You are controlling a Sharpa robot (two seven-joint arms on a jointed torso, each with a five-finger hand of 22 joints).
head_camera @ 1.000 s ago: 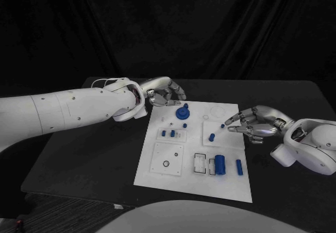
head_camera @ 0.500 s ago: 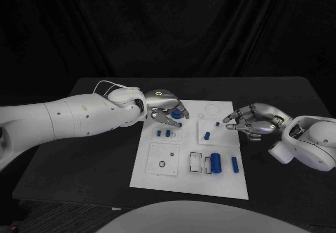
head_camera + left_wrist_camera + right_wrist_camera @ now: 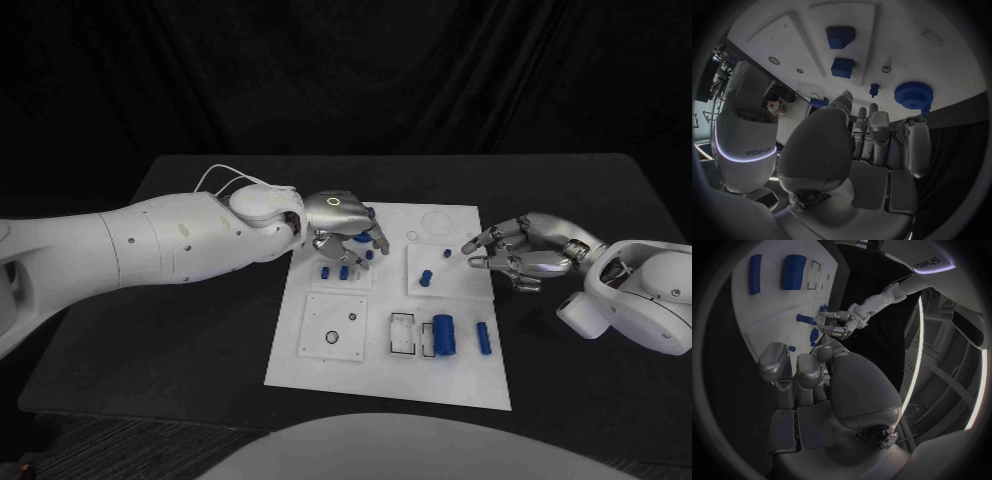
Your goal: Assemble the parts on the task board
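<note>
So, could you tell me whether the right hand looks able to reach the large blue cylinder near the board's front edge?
Probably yes: the right hand hovers open at the task board's right edge, and nothing lies between it and the large blue cylinder.

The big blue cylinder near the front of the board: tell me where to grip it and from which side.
Judging by its pose, grip the big blue cylinder across its round flanks at mid-length, fingers coming down from above. It lies flat on the task board, long axis toward the robot. The right hand is nearer; a slimmer blue bar flanks that side.
</note>
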